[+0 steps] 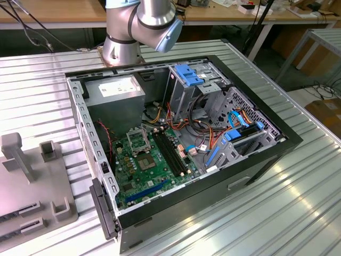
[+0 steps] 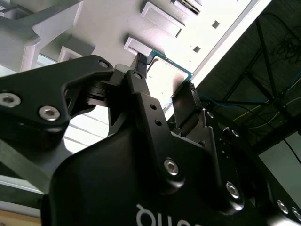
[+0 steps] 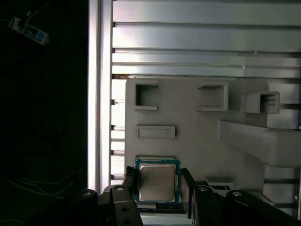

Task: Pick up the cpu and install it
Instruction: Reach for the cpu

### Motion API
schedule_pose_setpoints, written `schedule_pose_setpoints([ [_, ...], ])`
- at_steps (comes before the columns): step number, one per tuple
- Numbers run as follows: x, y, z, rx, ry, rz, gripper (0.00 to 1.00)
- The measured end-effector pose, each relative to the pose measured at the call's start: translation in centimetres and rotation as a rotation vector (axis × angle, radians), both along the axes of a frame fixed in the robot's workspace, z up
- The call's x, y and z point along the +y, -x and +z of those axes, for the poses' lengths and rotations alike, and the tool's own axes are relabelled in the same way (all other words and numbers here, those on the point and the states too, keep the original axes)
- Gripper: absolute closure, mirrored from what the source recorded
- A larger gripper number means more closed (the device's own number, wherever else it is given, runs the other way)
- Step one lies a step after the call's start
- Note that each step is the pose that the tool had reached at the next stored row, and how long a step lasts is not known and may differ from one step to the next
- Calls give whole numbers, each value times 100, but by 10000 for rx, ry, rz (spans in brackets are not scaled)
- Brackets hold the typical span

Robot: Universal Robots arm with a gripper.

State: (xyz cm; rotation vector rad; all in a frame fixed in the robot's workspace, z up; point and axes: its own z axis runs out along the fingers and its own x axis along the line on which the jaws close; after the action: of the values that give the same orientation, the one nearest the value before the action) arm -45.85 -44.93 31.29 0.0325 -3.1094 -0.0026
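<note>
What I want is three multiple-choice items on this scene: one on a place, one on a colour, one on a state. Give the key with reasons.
1. Where is the chip?
A. between the fingers of the gripper, over the grey holder
B. inside the computer case
C. in a person's hand

2. What colour is the chip's rim?
A. red
B. green
C. yellow

3. How is the computer case?
A. closed by a side panel
B. open, with its insides in view
C. wrapped in foil

Key:
1 A: both wrist views show the fingers against the chip's sides, with the holder behind.
2 B: a green edge frames its silvery top.
3 B: the exterior view shows the green board and cables inside.
</note>
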Motion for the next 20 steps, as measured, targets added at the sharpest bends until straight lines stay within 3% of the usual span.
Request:
schedule_pose_setpoints([
  [10,0,0,38,0,0,0,53],
  [20,0,-1,123,2,0,1,53],
])
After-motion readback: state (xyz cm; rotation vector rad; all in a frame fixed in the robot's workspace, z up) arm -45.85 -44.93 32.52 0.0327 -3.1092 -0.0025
